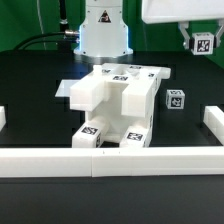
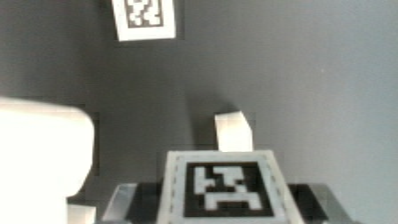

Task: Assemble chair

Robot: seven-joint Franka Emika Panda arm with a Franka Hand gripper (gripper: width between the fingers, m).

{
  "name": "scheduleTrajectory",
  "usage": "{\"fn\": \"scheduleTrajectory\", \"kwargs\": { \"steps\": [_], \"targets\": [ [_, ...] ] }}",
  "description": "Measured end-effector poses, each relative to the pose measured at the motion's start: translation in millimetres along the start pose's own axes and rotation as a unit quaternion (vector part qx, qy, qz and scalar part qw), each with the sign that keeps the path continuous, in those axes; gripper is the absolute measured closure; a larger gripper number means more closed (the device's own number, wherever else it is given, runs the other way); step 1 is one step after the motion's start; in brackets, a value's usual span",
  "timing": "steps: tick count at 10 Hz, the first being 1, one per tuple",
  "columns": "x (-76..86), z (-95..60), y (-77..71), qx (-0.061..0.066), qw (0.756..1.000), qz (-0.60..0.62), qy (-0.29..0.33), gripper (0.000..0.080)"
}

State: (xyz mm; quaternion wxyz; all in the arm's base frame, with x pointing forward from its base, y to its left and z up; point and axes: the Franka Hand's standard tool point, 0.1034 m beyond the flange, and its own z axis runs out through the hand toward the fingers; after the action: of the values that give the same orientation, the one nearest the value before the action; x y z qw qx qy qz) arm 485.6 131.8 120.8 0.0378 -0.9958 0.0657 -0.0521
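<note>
Wrist view shows my gripper (image 2: 222,206) closed to a middling width on a tagged white block (image 2: 222,182). A grey finger (image 2: 128,206) presses each side of it, and its black-and-white tag faces the camera. I judge this grip was chosen so that the tag stays readable and the block's free end can meet its seat. In the exterior view the gripper (image 1: 203,40) hangs high at that view's right, carrying the block (image 1: 204,46) clear of the black table (image 1: 40,75). It is well apart from everything below, a height that lets me travel without knocking anything. Beyond the block, the wrist view shows dark table, a small pale upright piece (image 2: 228,128) that I cannot identify, and a blurred white mass (image 2: 36,150) at the frame's edge. Farther off lies a tagged white piece (image 2: 146,18), and I cannot tell what it belongs to. The part-built chair (image 1: 115,95) sits mid-table, a chunky white stack with tags on its upper faces and front feet. Its front end lies close against the white border rail (image 1: 110,160), probably to brace it while parts are pushed in. A loose tagged block (image 1: 175,99) waits just beside the chair on the exterior view's right. My next move, as I judge it, is to bring the held block over the chair and line it up carefully.
</note>
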Motion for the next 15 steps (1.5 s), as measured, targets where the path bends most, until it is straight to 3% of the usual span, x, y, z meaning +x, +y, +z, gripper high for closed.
{"fn": "scheduleTrajectory", "kwargs": {
  "steps": [1,2,4,6,9,10,11,13,15],
  "targets": [
    [2.2,1.0,4.6,-0.001,1.0,-0.02,0.003,0.0534],
    [10.4,0.4,19.7,-0.004,0.999,-0.05,0.01,0.0534],
    [50.0,-22.3,52.6,0.003,0.996,-0.086,0.009,0.0534],
    [82.6,-29.9,65.1,-0.005,0.995,-0.101,0.007,0.0534],
    [80.2,-25.5,68.4,-0.007,0.993,-0.12,0.01,0.0534],
    [90.9,-20.6,89.3,-0.02,0.983,-0.181,0.032,0.0534],
    [97.6,-18.0,99.6,-0.024,0.983,-0.178,0.033,0.0534],
    [109.9,-11.1,113.6,-0.035,0.976,-0.213,0.039,0.0534],
    [109.3,-10.8,112.7,-0.034,0.977,-0.207,0.038,0.0534]
  ]
}}
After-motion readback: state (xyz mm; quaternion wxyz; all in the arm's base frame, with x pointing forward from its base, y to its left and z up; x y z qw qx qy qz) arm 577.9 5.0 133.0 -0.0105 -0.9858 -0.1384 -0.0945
